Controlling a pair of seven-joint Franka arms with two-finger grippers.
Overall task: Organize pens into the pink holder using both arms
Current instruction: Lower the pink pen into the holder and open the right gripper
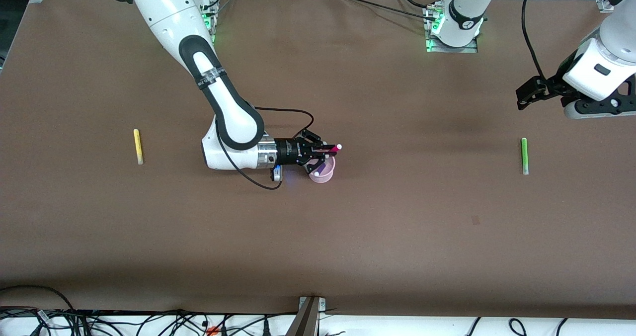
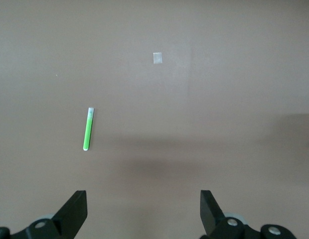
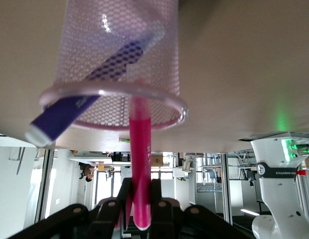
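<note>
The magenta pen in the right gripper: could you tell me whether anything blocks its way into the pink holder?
The right gripper holds the magenta pen at the pink holder. A purple pen already leans inside, beside its path; nothing else intervenes.

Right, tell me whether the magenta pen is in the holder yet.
Partly in: the right gripper grips the magenta pen, whose lower end is inside the pink holder beside the purple pen.
</note>
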